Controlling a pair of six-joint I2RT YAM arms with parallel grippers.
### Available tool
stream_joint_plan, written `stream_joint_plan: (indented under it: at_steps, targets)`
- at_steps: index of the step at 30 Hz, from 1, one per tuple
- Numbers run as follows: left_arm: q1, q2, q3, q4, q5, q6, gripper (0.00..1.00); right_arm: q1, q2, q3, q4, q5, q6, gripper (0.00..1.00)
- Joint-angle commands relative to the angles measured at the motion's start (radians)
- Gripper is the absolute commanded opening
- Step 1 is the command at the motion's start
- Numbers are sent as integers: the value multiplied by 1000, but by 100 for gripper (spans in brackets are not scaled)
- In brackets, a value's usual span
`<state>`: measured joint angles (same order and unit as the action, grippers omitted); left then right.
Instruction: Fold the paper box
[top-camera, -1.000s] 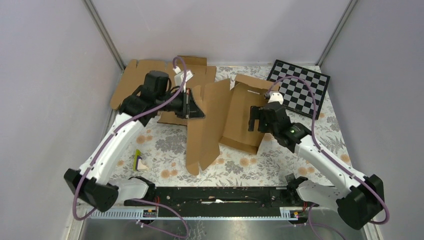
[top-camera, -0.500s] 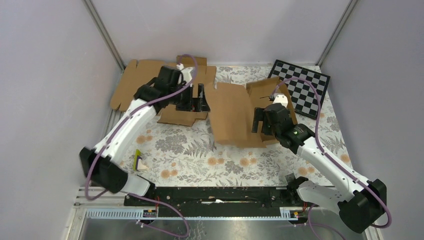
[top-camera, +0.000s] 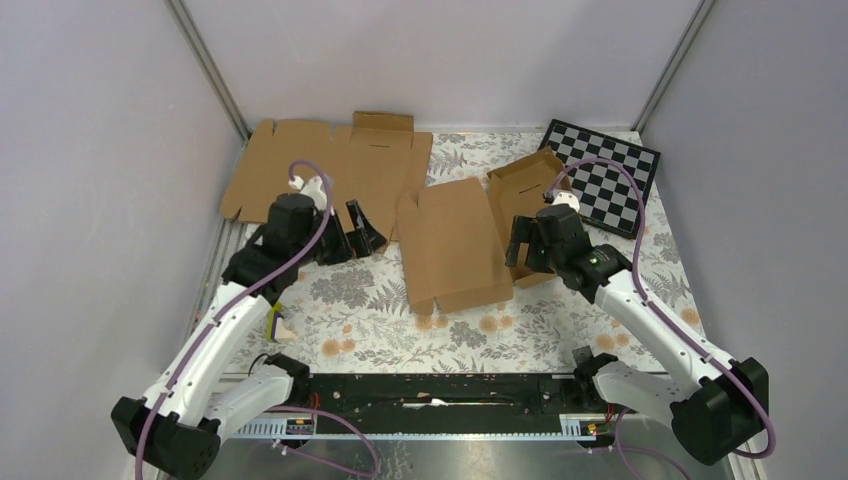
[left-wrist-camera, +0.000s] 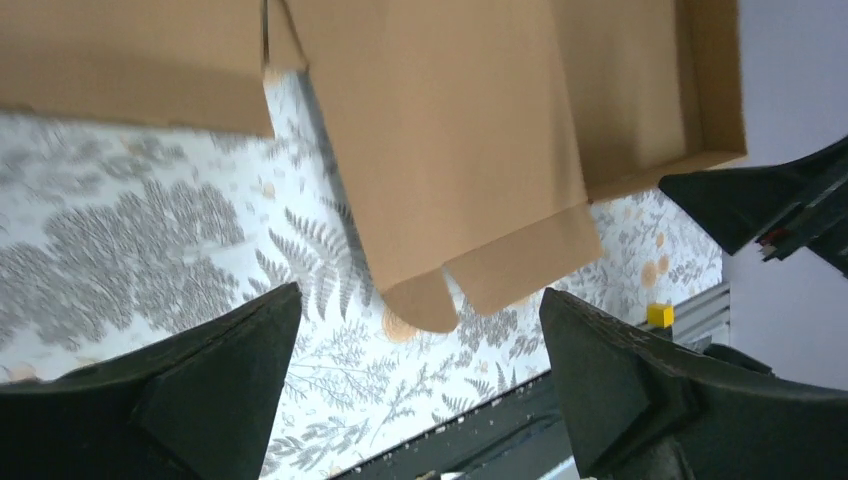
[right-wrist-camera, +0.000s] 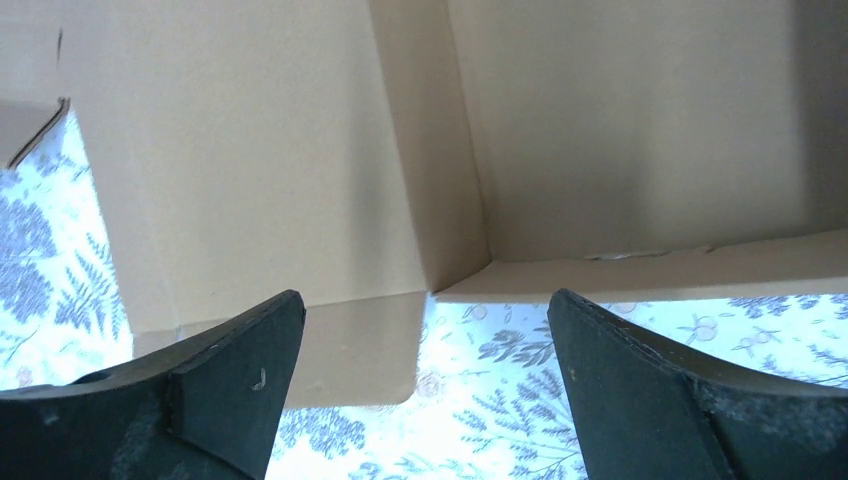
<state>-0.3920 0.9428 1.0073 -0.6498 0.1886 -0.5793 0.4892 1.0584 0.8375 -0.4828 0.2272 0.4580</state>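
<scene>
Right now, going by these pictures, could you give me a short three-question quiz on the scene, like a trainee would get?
1. True or false: the left gripper grips the plain brown corrugated cardboard paper box.
2. Which lies at the far right corner of the floral table? A a black-and-white checkerboard; B a red cup; C a blue towel.
3. Fill in: on the right gripper, the jaws stand ____.
Key: 1 false, it is open and apart from the box; 2 A; 3 open.
</scene>
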Motion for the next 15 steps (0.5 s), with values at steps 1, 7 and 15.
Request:
stream_joint_plan:
  at_steps: [1, 7, 15]
  targets:
    - [4, -45, -167, 147, 124, -165, 99, -12, -1, -1, -37, -114, 31, 100]
    - [-1, -98, -414, 374, 234, -325, 97, -152, -24, -11, -54, -203, 86, 100]
    - [-72, -57, -530, 463, 263, -317, 97, -224, 71, 24, -30, 19, 52, 100]
